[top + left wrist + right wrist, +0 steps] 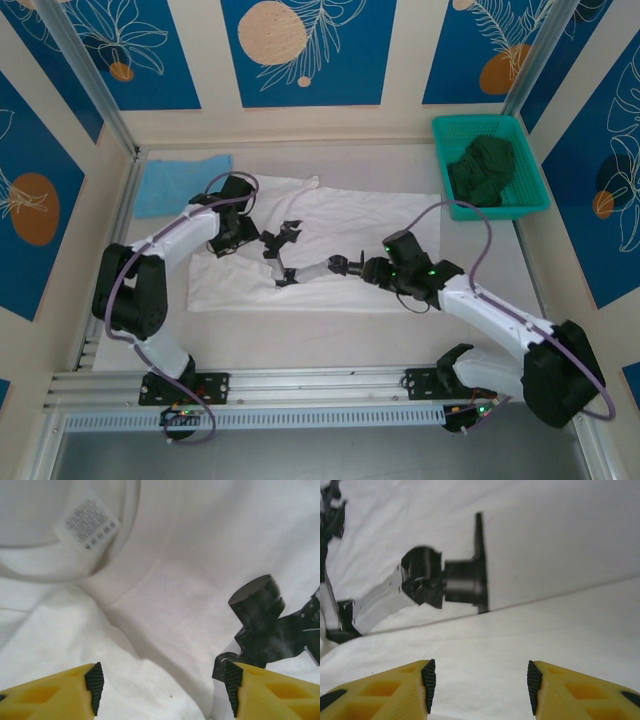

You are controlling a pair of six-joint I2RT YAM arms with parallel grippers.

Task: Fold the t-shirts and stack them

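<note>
A large white t-shirt [380,215] lies spread across the middle of the table, with black prints [283,245] on its chest. My left gripper [237,240] sits low over its left part, near the collar. In the left wrist view this gripper [163,685] is open above a rumpled fold, holding nothing, and the collar label [87,522] is up to the left. My right gripper [366,268] hovers over the shirt's front right part. Its jaws [481,682] are open over smooth white cloth [560,545], just short of a black print [445,580]. A light-blue t-shirt [180,183] lies folded at the back left.
A green basket [527,200] holding dark green cloth [482,168] stands at the back right. Metal frame posts rise at both back corners, and a rail [320,382] runs along the near edge between the arm bases.
</note>
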